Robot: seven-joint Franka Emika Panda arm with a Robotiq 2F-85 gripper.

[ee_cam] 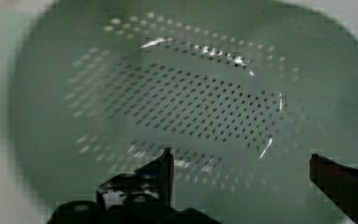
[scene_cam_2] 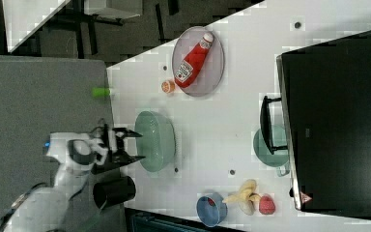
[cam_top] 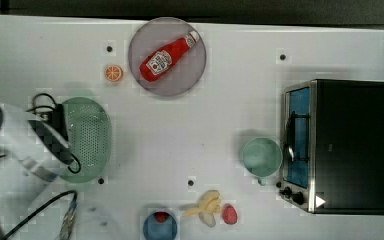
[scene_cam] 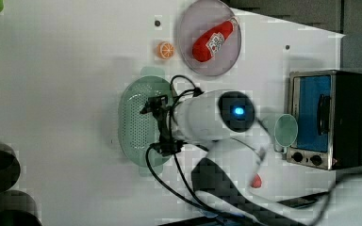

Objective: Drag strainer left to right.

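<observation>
Pale green strainer [cam_top: 92,137] lies lengthwise up-down in the top view.

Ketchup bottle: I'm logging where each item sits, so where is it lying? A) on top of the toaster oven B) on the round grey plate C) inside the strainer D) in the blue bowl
B: the ketchup bottle lies on its side on the round grey plate, apart from the strainer.

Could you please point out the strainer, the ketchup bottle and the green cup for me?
strainer [cam_top: 91,136], top view, on its perforated floor.
ketchup bottle [cam_top: 166,57], top view, on its red body.
green cup [cam_top: 261,156], top view, on its smooth inside.
</observation>
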